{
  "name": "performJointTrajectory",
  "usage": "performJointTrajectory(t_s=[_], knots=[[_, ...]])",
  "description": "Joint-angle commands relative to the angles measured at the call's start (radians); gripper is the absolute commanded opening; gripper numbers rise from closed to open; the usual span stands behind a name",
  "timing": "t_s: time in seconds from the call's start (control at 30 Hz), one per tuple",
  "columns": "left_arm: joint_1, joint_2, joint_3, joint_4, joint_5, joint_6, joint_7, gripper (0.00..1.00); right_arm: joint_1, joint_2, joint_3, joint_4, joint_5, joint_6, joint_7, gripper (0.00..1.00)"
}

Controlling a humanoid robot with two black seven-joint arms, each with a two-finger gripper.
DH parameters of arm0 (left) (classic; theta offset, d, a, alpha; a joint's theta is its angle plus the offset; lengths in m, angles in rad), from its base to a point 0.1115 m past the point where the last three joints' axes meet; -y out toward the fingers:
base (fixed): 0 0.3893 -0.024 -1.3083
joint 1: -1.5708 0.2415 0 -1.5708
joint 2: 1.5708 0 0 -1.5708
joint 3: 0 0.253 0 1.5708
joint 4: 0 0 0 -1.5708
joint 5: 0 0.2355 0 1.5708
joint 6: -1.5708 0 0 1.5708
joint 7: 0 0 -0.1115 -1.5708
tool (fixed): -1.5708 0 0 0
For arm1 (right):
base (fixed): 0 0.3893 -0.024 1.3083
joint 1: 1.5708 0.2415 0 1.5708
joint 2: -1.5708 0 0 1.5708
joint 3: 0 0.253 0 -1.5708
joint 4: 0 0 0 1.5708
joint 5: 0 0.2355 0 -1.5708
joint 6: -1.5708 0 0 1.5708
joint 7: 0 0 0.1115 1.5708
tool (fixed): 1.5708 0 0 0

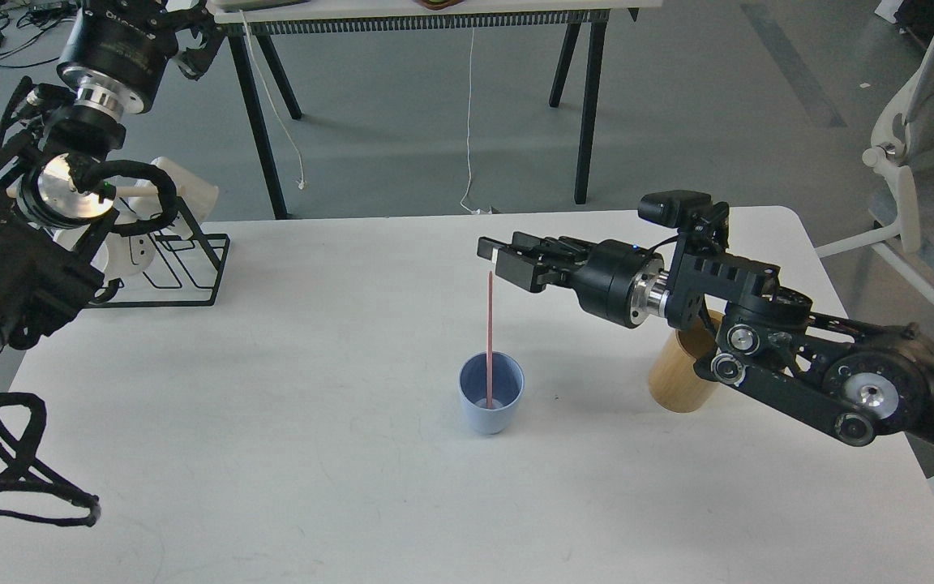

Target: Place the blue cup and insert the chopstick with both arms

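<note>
The blue cup [491, 395] stands upright on the white table [289, 422], near the middle. The pink chopstick [490, 324] stands almost upright in the cup, its lower end on the cup's bottom and its top free. My right gripper [501, 256] is open, just above and to the right of the chopstick's top, not touching it. My left gripper [195, 36] is raised at the far top left, beyond the table, partly cut off by the edge of the view; its fingers cannot be told apart.
A tan cylindrical holder [680, 375] stands under my right forearm. A black wire rack [191, 259] with white mugs [187, 195] sits at the table's back left. A black-legged table [580, 97] stands behind, and an office chair [921, 162] at the right.
</note>
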Motion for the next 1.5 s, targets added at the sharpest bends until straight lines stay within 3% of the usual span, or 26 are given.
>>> performJointTrajectory(t_s=[0.0, 0.3, 0.43, 0.67, 0.93, 1.1, 1.47], knots=[[0.0, 0.0, -0.001, 0.0, 0.0, 0.0, 0.0, 1.0, -0.003, -0.009, 0.135, -0.002, 0.061, 0.007, 0.002, 0.96], [0.002, -0.007, -0.001, 0.0, 0.0, 0.0, -0.005, 1.0, -0.002, -0.011, 0.405, -0.086, 0.432, 0.009, 0.01, 1.0], [0.002, -0.012, -0.001, 0.0, 0.0, 0.0, -0.005, 1.0, -0.002, -0.011, 0.465, -0.187, 0.667, 0.016, 0.045, 1.0], [0.015, -0.01, -0.003, 0.0, -0.003, 0.0, -0.005, 1.0, 0.007, -0.009, 0.583, -0.437, 1.119, 0.179, 0.042, 1.0], [0.023, -0.012, -0.015, 0.0, -0.058, 0.0, -0.005, 1.0, 0.017, 0.041, 0.655, -0.705, 1.304, 0.363, 0.036, 1.0], [0.028, -0.015, -0.015, -0.002, -0.084, 0.0, -0.003, 1.0, 0.017, 0.061, 0.657, -0.715, 1.475, 0.38, -0.004, 1.0], [0.12, -0.02, -0.016, -0.002, -0.12, 0.0, 0.0, 1.0, 0.032, 0.083, 0.658, -0.714, 1.506, 0.425, 0.001, 1.0]])
